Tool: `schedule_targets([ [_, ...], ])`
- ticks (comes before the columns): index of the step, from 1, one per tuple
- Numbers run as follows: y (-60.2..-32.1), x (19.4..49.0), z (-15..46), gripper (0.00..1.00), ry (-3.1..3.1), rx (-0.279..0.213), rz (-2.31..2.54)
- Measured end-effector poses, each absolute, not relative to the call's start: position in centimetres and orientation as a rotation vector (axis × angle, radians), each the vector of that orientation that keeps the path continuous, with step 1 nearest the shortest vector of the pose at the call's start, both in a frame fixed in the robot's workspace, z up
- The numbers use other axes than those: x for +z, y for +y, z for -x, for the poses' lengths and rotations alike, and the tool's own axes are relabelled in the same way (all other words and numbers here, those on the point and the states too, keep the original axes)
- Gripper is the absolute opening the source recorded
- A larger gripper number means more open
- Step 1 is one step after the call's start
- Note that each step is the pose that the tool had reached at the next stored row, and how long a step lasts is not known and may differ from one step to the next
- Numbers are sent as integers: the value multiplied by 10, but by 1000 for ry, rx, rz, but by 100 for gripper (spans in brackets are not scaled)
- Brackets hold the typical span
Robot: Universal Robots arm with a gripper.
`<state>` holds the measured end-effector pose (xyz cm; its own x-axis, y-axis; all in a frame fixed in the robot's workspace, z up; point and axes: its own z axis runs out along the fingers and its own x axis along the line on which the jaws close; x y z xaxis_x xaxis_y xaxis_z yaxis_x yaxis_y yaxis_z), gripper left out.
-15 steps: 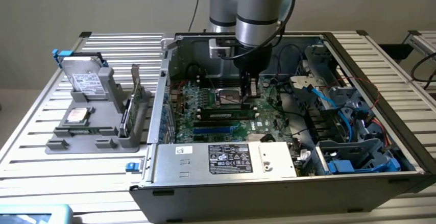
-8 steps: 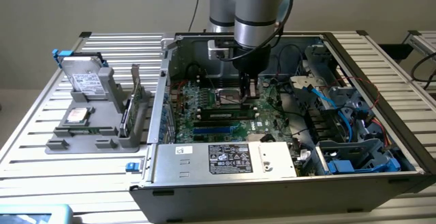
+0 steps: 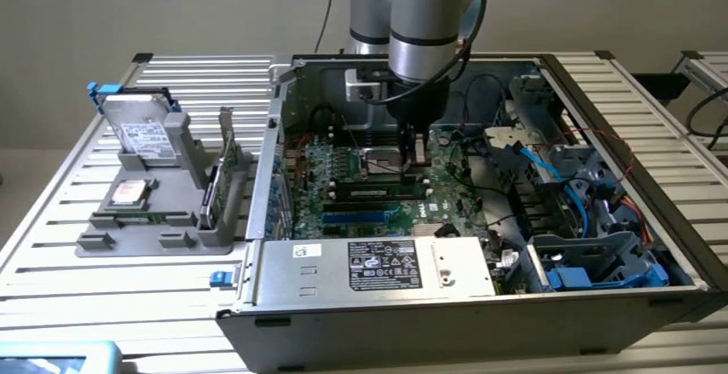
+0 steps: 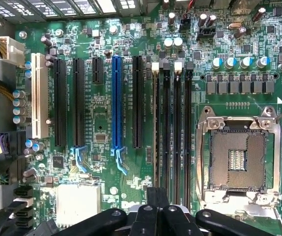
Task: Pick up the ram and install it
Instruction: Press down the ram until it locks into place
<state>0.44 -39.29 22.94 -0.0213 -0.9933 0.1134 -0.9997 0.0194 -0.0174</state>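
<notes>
The ram (image 3: 376,192) is a long dark stick with a white label. It sits in a memory slot on the motherboard (image 3: 341,178), just in front of the CPU socket (image 3: 381,165). In the wrist view the ram (image 4: 164,128) is edge-on, in the slot between two white clips. My gripper (image 3: 417,154) hangs inside the open case, right over the end of the ram on the exterior view's right. Its black fingers (image 4: 153,196) are pressed together over the slot's end, with nothing visibly between them.
A grey holder (image 3: 153,221) left of the case carries a silver hard drive (image 3: 142,131), a tall green card (image 3: 231,161) and a small chip (image 3: 130,191). Blue and black cables (image 3: 534,165) and drive cages crowd the case's right side. The power supply (image 3: 376,265) blocks the front.
</notes>
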Motion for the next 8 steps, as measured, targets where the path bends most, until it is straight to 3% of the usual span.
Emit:
schedule_targets([
  [8, -393, 227, -4, 11, -2193, 143, -2148],
])
